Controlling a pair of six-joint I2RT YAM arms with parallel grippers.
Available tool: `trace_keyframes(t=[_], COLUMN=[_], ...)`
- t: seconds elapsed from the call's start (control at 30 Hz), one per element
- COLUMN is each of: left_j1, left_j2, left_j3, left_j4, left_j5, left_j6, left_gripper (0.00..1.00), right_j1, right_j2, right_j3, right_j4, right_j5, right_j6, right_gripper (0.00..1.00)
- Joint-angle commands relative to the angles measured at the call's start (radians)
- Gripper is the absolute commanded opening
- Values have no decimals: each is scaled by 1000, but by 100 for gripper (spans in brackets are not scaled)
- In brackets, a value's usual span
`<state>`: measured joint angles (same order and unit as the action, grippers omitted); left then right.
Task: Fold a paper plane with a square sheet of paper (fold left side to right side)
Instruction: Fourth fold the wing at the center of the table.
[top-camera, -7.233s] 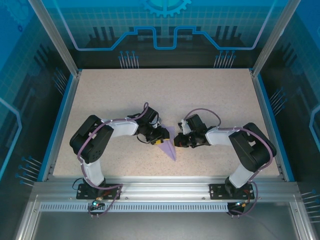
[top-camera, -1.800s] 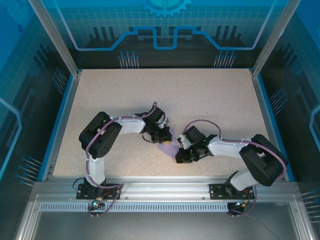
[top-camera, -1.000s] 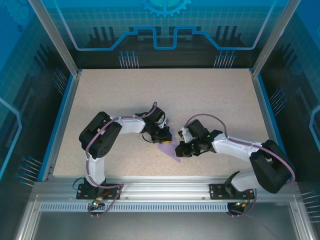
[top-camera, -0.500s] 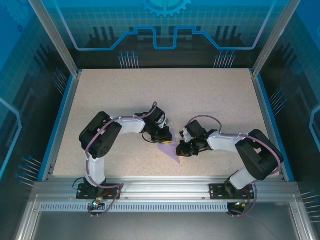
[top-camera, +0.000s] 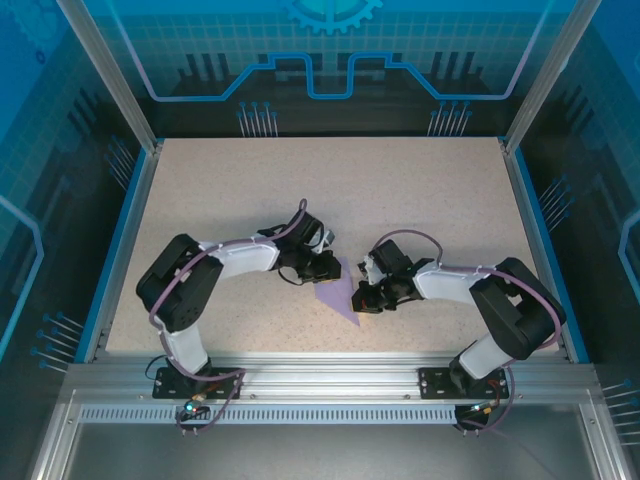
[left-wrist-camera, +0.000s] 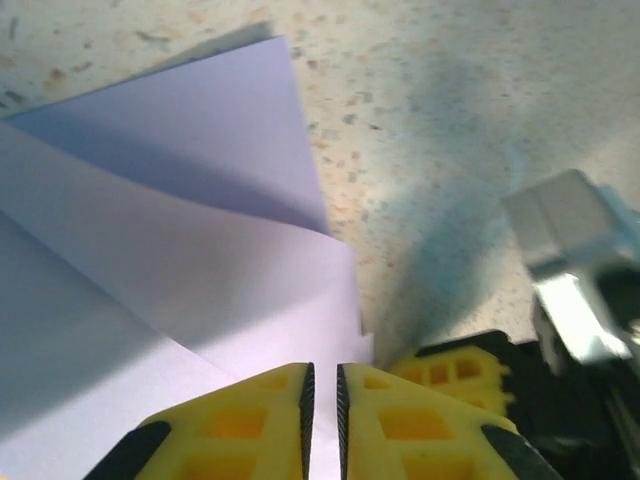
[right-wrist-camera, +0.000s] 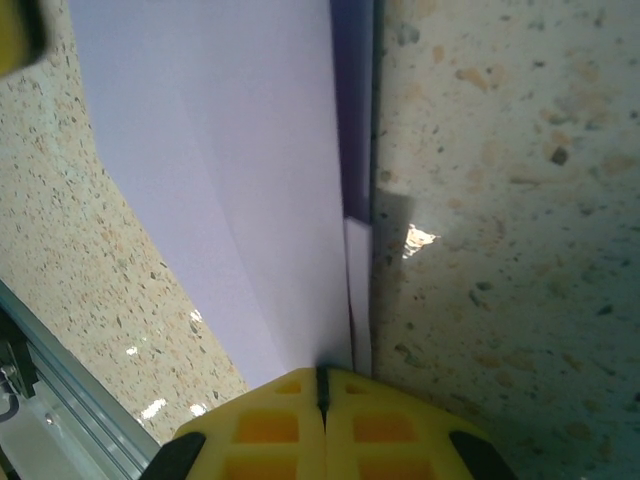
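Right wrist: right fingers (right-wrist-camera: 260, 425) together at the paper (right-wrist-camera: 230, 150) fold; left wrist: left fingers (left-wrist-camera: 250, 425) slightly apart over it.

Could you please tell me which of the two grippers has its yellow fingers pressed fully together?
The right gripper: its fingers meet with no gap, whereas the left gripper shows a narrow slit.

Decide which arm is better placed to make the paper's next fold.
Probably the right: the right hand is shut on the paper at its edge, while the left hand is slightly open.
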<state>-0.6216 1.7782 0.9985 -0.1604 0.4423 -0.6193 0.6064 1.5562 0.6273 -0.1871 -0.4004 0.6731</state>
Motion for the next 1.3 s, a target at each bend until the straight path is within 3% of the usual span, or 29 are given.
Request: trace_keyframes(t=[0.0,0.57,1.27], left_j1=[-27,-84,-84], left_j2=[-48,71,124], left_j3=[-40,-65,2], left_j4=[39,141,-33], left_j5=[35,150,-13], left_j6=[74,58,114], left_gripper=[14,10,10], right_j1=[-5,4,18], right_j2=[51,58,89], right_j3=[-24,-5,20], right_j4=[-172,-195,-238], right_j5=[149,158,182], right_j6=[-30,-37,-56], right_gripper=[0,0,0])
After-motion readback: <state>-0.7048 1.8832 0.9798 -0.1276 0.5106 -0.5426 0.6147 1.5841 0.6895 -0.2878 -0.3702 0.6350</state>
